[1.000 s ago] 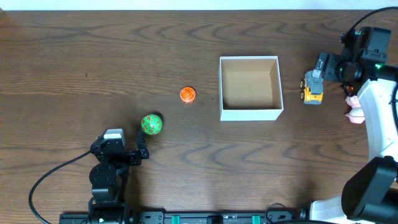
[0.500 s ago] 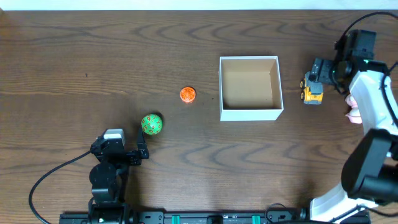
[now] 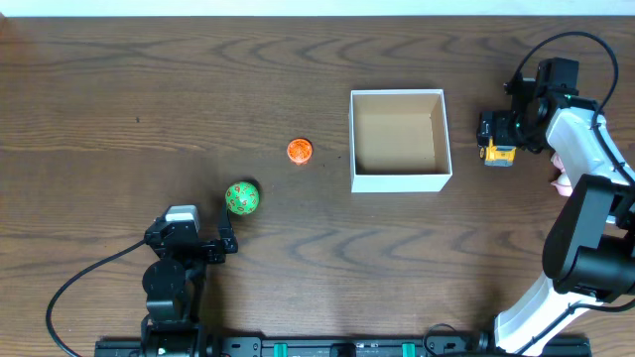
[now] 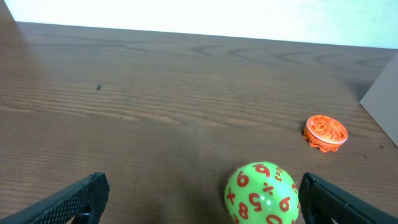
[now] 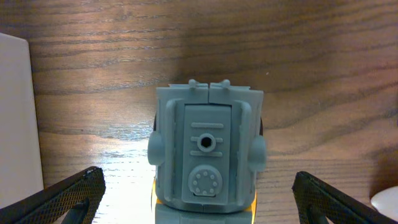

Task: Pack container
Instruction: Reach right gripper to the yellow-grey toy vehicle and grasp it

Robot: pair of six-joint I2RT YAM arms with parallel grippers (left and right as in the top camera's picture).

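The container, a square white-walled box with a brown inside, stands right of centre and holds nothing; its white wall shows in the right wrist view. A grey-and-yellow toy truck stands just right of it. My right gripper is open directly over the truck, one finger on each side, not touching. A green number ball and an orange disc lie left of the container. My left gripper is open, just left of the ball, which sits toward its right finger.
A pink object lies at the right edge, partly under my right arm. The orange disc lies beyond the ball in the left wrist view. Bare wooden table fills the left and far sides.
My right gripper has swung left and come down over the toy truck, which has not moved. The left arm, ball and disc have stayed still.
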